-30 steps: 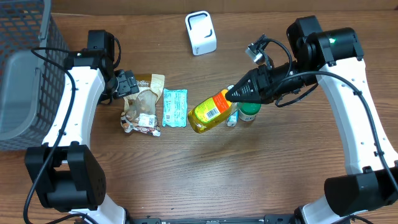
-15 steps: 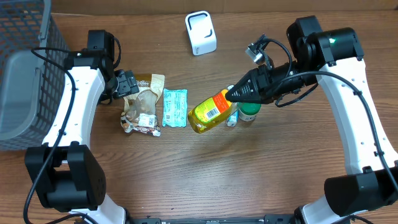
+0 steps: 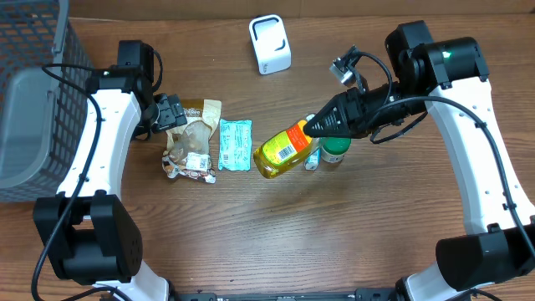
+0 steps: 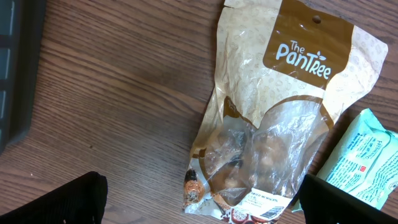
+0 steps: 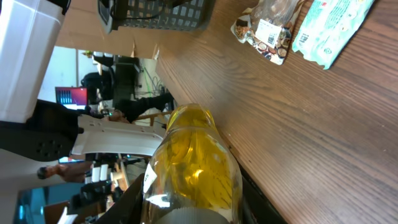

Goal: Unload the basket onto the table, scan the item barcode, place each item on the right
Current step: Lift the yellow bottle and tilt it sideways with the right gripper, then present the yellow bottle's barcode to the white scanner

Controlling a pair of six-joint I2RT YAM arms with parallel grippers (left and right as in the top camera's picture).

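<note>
Two views of yellow bottle (image 3: 269, 159), barcode (image 3: 288, 154) (overhead only), right hand (image 3: 311, 127) gripping

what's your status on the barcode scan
Right tool shut on yellow bottle, held in air. Left tool open above snack bag. Nothing between bottle and scanner.

A pouch (image 4: 273, 112) is being seen lying flat on the wooden table (image 3: 334, 234), with a teal packet (image 3: 235, 145) lying just beside it. A plastic basket (image 3: 42, 42) is being seen at the left edge.
</note>
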